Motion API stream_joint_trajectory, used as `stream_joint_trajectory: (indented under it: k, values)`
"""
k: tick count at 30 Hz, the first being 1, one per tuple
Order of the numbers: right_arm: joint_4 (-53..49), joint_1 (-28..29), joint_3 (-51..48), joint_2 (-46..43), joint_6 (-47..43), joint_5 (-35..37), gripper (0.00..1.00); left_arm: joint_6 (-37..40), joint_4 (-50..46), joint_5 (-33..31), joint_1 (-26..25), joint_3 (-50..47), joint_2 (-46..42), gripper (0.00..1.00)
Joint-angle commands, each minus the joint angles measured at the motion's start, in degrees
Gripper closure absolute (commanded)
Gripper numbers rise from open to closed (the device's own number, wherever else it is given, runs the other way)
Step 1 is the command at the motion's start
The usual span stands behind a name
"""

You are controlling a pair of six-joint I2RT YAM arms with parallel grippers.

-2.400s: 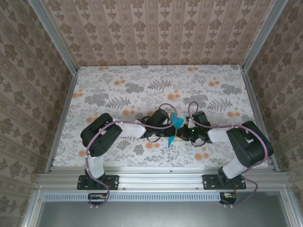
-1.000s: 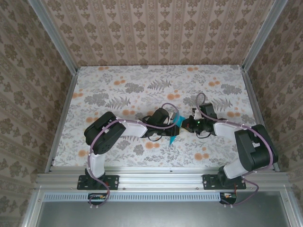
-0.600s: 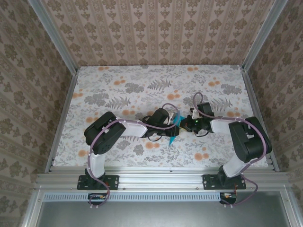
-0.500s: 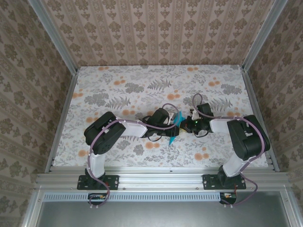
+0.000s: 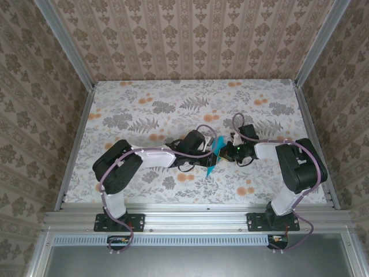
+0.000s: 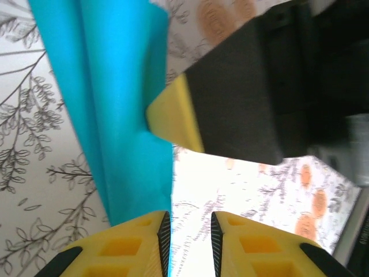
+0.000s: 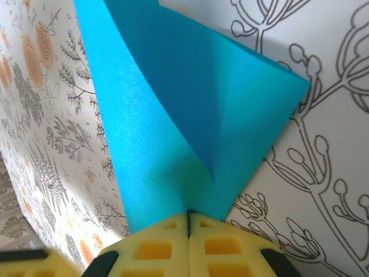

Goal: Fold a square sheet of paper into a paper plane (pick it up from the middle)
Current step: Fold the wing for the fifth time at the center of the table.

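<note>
Now pinching the folded teal sheet [image 7: 173, 115] hard in the shut right tool [image 7: 188, 222], right on the crease just ahead of its tips. Showing a narrow bare gap at the left tool [image 6: 190, 222], with the sheet beside one finger, not inside. Best to hold the right pinch firm, slip that gap over the edge, close squarely. Running long across between both tools, sharp tip pointing back toward the arm bases.

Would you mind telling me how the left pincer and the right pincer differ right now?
The right pincer is shut, its pads touching; the left pincer's pads stand slightly apart. The teal paper is pinched in the right pincer but only runs past one pad of the left pincer. Both have yellow pads.
</note>
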Motion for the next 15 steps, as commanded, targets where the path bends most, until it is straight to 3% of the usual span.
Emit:
stream_joint_trajectory:
  k: [1, 10, 15]
  values:
    - [-3.46, -0.18, 0.15, 1.07, -1.85, 3.63, 0.93, 1.17, -4.06, -2.23, -1.3, -0.32, -2.26, 0.74]
    - [-3.59, -0.18, -0.07, 0.85, -2.11, 3.4, 0.93, 1.38, -7.8, -11.7, -4.9, -2.77, -4.25, 0.79]
    - [-3.63, -0.15, -0.15, 0.86, -2.19, 3.24, 0.93, 1.59, -8.23, -13.52, -5.49, -3.52, -5.39, 0.82]
